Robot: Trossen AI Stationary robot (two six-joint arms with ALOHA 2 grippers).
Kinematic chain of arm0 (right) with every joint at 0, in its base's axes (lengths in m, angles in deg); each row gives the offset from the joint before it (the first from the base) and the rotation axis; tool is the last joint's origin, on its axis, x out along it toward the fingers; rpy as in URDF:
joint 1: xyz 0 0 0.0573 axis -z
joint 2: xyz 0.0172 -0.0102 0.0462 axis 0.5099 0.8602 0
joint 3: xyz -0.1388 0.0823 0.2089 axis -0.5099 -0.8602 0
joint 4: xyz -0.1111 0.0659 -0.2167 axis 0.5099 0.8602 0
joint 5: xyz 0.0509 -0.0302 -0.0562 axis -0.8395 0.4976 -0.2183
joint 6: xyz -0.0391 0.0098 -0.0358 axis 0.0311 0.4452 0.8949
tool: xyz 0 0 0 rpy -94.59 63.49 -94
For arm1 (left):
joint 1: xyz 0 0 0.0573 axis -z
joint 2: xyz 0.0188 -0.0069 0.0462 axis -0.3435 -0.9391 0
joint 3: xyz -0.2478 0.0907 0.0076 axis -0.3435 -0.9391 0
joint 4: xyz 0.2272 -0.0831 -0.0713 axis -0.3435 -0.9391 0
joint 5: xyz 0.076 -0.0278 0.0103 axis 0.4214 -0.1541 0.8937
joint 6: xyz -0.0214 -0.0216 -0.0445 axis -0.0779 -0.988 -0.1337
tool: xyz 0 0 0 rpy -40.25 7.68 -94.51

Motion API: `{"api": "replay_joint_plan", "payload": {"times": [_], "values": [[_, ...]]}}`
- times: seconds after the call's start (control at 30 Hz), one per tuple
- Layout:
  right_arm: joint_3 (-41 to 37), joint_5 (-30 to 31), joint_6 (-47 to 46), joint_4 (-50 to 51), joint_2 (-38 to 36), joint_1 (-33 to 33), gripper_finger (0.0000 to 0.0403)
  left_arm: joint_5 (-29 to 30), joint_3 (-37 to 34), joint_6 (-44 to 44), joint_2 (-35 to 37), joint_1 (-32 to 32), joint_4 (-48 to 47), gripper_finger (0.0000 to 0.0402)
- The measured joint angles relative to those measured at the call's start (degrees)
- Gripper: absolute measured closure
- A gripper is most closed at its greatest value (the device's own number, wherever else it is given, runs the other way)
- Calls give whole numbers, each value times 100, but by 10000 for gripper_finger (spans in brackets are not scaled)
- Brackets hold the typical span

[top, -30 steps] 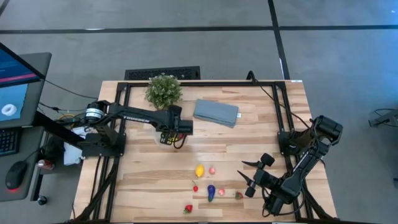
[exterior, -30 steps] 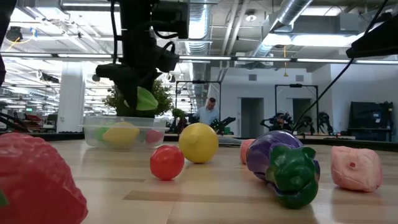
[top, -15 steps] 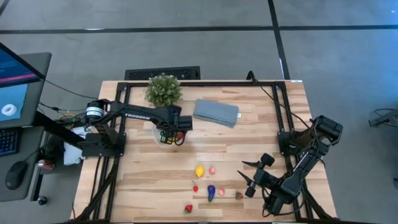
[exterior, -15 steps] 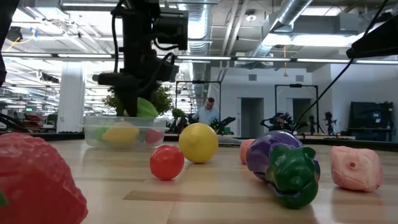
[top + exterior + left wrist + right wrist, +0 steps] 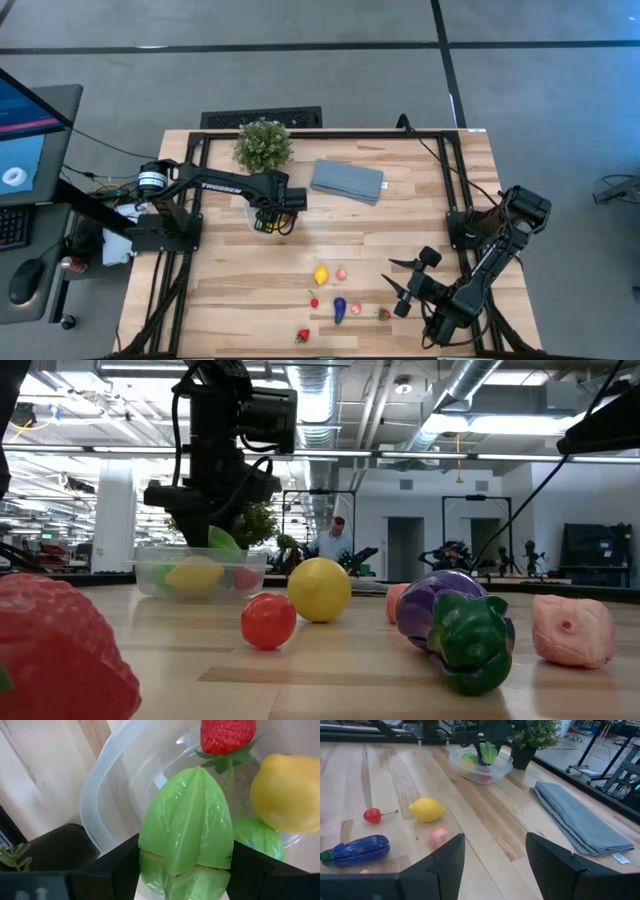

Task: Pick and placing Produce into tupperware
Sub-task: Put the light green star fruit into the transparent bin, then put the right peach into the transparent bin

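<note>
My left gripper hangs over the clear round tupperware, shut on a green ribbed toy fruit. The fruit sits just above the rim in the low view. Inside the tupperware lie a strawberry, a yellow lemon and another green piece. On the table's near middle rest a lemon, a pink piece, a cherry, a purple eggplant and strawberries. My right gripper waits open near the right edge. My left gripper pinches the green ribbed fruit between its two fingers, one finger on either flank of its lower half. It comes from above, pointing down. The fruit is lifted clear and hangs over the tupperware's opening, its pointed end toward the strawberry.
A potted plant stands at the far edge just behind the tupperware. A folded grey-blue cloth lies to its right. The black frame rails run along the table's sides. Bare wood shows between the tupperware and the loose produce.
My left gripper has moved down, carrying the green fruit above the tupperware's opening lower toward the rim. It has stayed shut on the fruit.
</note>
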State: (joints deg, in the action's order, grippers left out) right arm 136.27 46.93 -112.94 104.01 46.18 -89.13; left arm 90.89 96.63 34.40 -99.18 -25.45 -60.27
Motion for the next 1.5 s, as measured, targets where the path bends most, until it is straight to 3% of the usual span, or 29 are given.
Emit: {"api": "replay_joint_plan", "payload": {"times": [0.6, 1.0, 1.5], "values": [[-1, 0, 0, 0, 0, 0, 168, -683, 2, -237, 0, -427, -14, 171], [-1, 0, 1, 4, 0, 0, 168, -400, 43, -272, -2, -482, -269, 170], [-1, -17, 2, 20, 0, 0, 168, -397, 1572, -839, -2, -49, -1487, 171]]}}
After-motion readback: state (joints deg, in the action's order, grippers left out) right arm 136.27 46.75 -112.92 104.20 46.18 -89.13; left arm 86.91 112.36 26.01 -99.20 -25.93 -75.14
